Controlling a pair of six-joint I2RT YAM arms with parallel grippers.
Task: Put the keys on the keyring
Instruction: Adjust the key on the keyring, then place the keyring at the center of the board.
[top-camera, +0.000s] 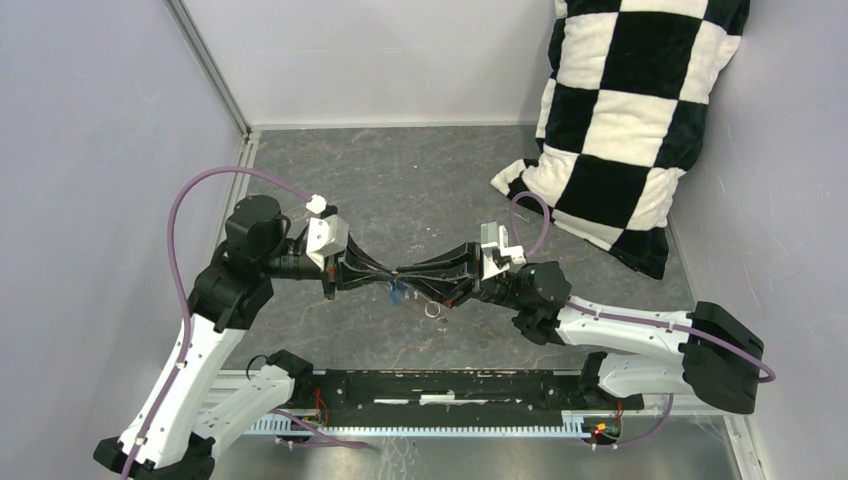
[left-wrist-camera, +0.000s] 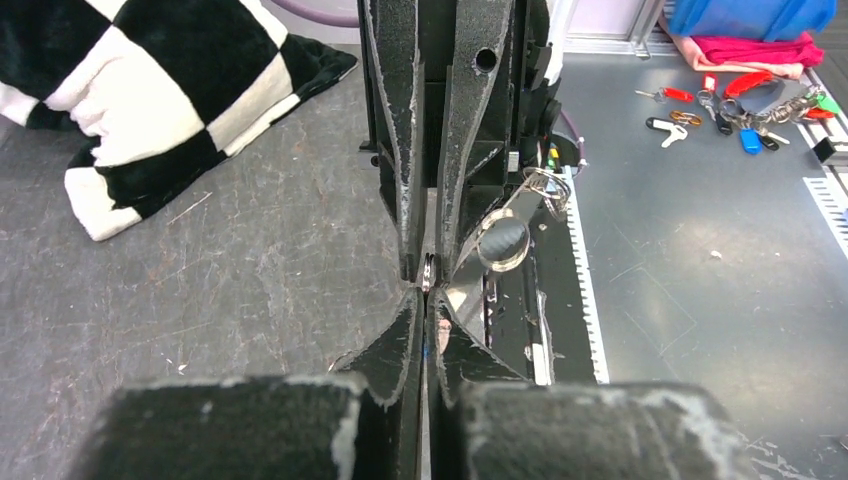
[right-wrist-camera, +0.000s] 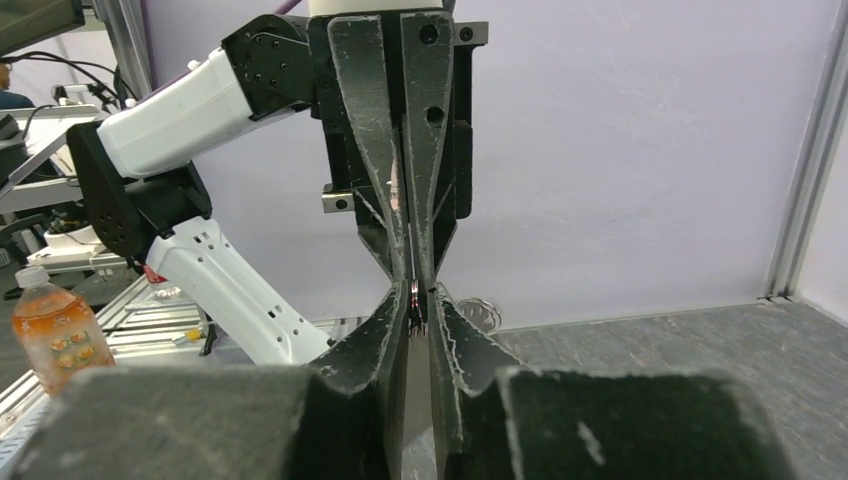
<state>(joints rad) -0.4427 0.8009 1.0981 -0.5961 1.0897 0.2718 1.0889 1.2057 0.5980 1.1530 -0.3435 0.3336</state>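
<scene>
Left gripper, closed apparently on the keyring, is met tip-to-tip toward the bench's near edge by the right gripper, pinched on the keyring; it could be dislodged by misalignment.

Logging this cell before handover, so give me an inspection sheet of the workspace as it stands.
Surface: grey table, scuffed.
Job's things: blue key just below where the grippers meet; thin dark keyring edge-on between their tips.
Clutter: pile of keys and bottle off the table.
Grippers: left gripper and right gripper shut, tip to tip; both apparently hold the keyring.
Cables: purple cable along each arm.
Surroundings: checkered pillow, pale walls.
</scene>
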